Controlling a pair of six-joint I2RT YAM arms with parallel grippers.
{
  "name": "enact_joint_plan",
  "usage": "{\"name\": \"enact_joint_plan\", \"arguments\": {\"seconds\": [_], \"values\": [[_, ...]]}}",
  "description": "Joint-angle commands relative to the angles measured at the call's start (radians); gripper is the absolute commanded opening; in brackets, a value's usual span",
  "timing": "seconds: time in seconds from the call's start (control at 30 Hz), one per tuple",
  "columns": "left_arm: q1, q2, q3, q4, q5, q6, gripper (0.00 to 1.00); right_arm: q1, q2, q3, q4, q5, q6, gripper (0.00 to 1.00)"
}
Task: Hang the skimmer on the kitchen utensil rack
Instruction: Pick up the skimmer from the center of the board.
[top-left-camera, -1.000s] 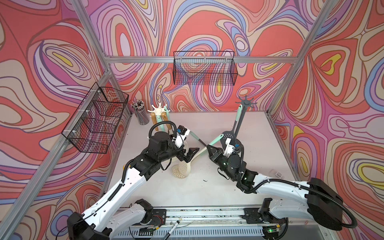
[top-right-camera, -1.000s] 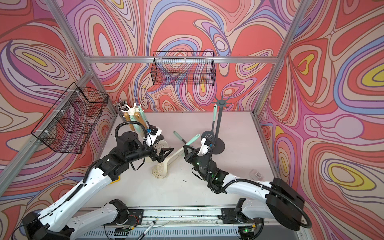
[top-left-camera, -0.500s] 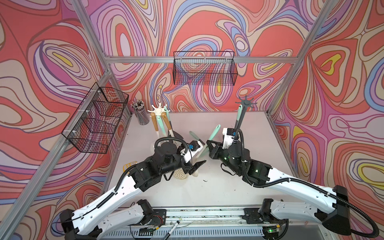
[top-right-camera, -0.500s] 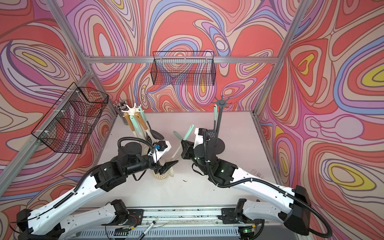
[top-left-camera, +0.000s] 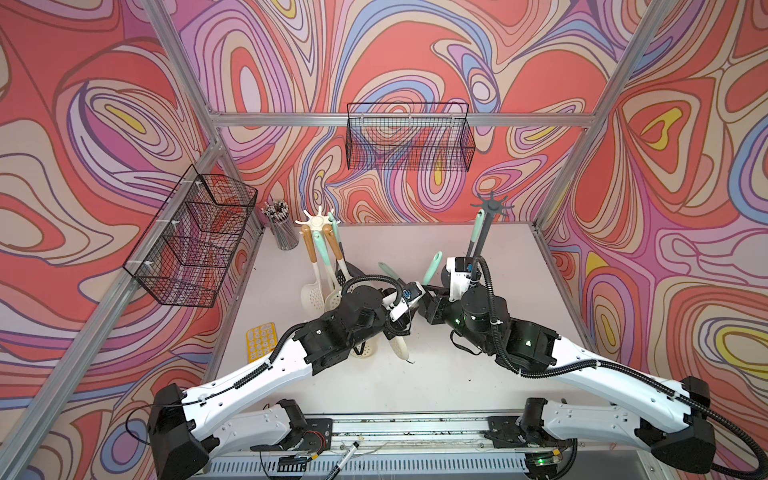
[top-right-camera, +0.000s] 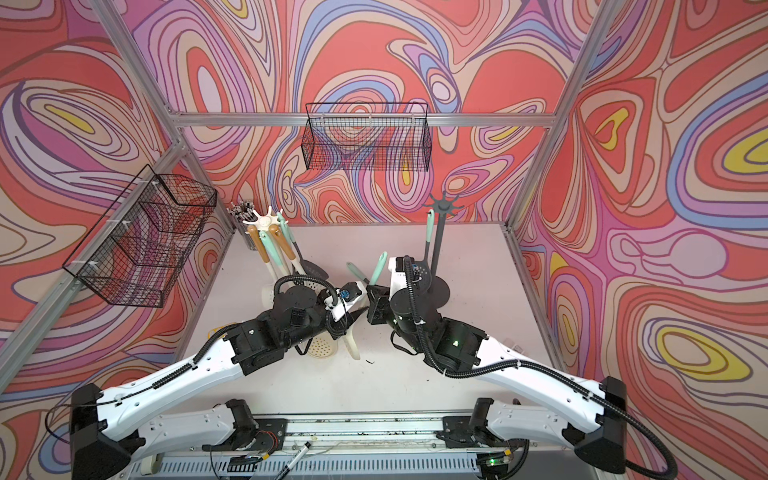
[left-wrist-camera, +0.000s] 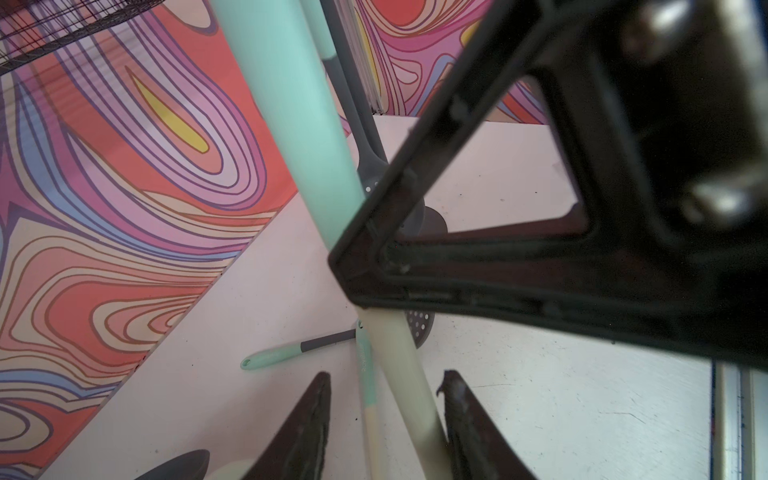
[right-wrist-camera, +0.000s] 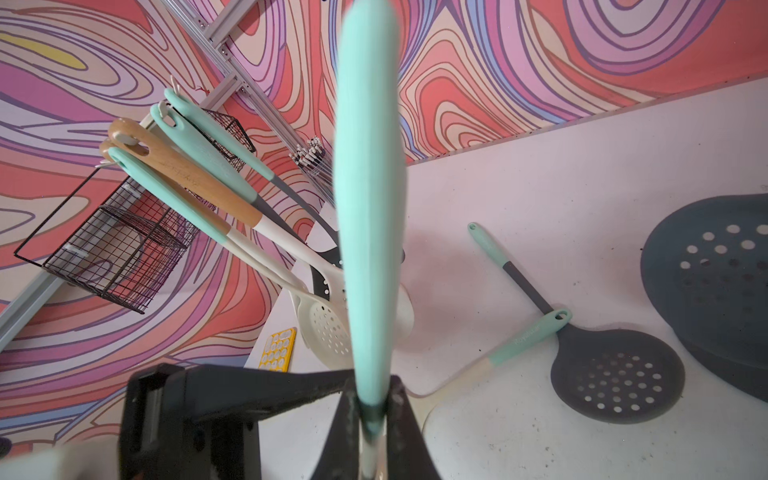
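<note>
Right pincer (right-wrist-camera: 372, 401) — pinching skimmer (right-wrist-camera: 370, 208) | left pincer (left-wrist-camera: 385, 378) spread round its shaft | lying handle (right-wrist-camera: 525, 337) — maybe "Royalstar"

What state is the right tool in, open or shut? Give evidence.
Shut: the right tool grips the skimmer; in the right wrist view its fingers press both sides of it, no gap.

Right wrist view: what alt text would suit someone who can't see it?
The right gripper clamps a mint-green utensil handle, seen close up. Behind it, other utensils hang together and a dark skimmer lies on the pale table.
</note>
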Motion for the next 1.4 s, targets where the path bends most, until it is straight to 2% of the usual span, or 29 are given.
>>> {"name": "enact_joint_plan", "arguments": {"seconds": [0.0,0.13,0.23,0.3,0.43,0.63,0.8,1.1,1.23,1.37], "values": [[-0.003,-0.002,-0.035,0.073,0.088,-0.026,0.22,0.007,-0.013,0.038,0.004,0.004,-0.024,0.05],[-0.002,-0.015,-0.063,0.125,0.153,-0.054,0.07,0.007,0.006,0.057,0.006,-0.013,-0.033,0.06],[0.0,-0.027,-0.085,0.167,0.176,-0.081,0.0,0.009,0.011,0.06,0.009,-0.03,-0.041,0.08],[0.003,-0.027,-0.09,0.178,0.186,-0.096,0.0,0.01,0.014,0.063,0.016,-0.045,-0.055,0.11],[0.023,-0.031,-0.09,0.195,0.216,-0.159,0.0,0.012,0.009,0.076,0.018,-0.065,-0.13,0.28],[0.145,-0.067,-0.106,0.289,0.404,-0.369,0.0,0.012,-0.12,-0.033,0.145,-0.091,-0.361,0.37],[0.227,-0.062,-0.106,0.368,0.544,-0.491,0.0,0.012,-0.242,-0.12,0.244,-0.194,-0.537,0.4],[0.275,0.015,-0.083,0.564,0.654,-0.671,0.0,0.012,-0.306,-0.273,0.344,-0.304,-0.782,0.4],[0.276,0.036,-0.057,0.596,0.687,-0.714,0.0,0.01,-0.302,-0.32,0.421,-0.268,-0.826,0.41],[0.278,0.022,-0.054,0.606,0.688,-0.73,0.0,0.01,-0.266,-0.358,0.493,-0.26,-0.814,0.41]]}}
